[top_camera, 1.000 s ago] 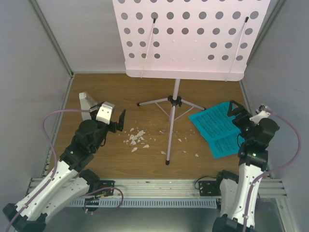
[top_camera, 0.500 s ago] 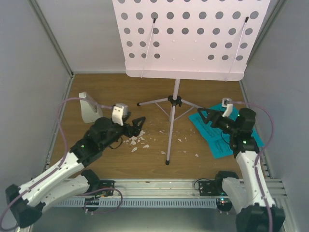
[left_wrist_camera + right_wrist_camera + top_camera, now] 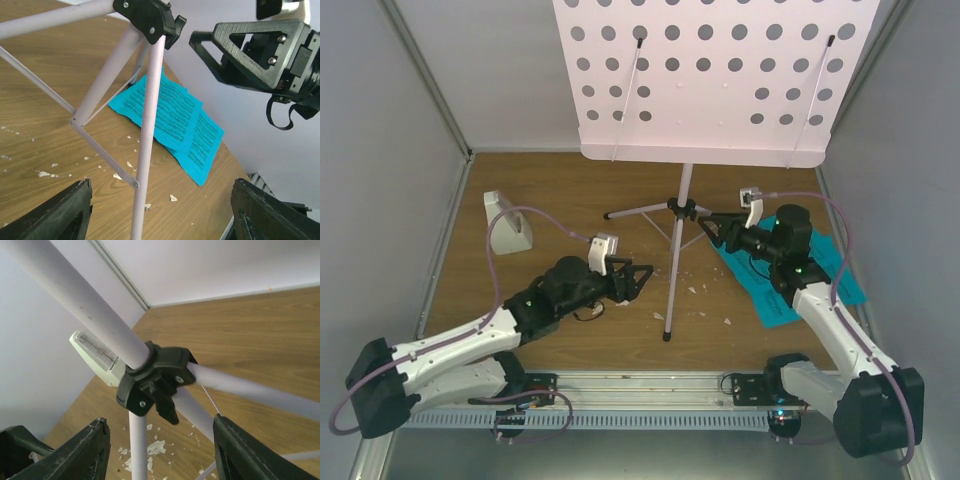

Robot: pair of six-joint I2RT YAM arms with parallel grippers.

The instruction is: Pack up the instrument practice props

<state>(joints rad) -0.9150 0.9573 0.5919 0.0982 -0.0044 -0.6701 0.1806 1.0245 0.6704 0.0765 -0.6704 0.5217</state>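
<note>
The pale-lilac music stand [image 3: 710, 80] stands mid-table on its tripod, with a black hub [image 3: 682, 208] where the legs meet. My left gripper [image 3: 638, 280] is open and raised, just left of the front leg [image 3: 149, 125], which rises between its jaws in the left wrist view. My right gripper [image 3: 710, 225] is open just right of the hub [image 3: 155, 377], jaws on either side of it without touching. The cyan sheet music [image 3: 790, 275] lies under the right arm and also shows in the left wrist view [image 3: 175, 115]. The white metronome [image 3: 505, 225] stands at the far left.
White crumbs [image 3: 600, 290] lie scattered on the wooden table around the stand's front leg. Grey walls close in the left, right and back. A metal rail [image 3: 640, 385] runs along the near edge.
Both arms swung inward to the stand. The left gripper moved right, away from the metronome, to the front leg. The right gripper moved left off the sheet music to the hub.
</note>
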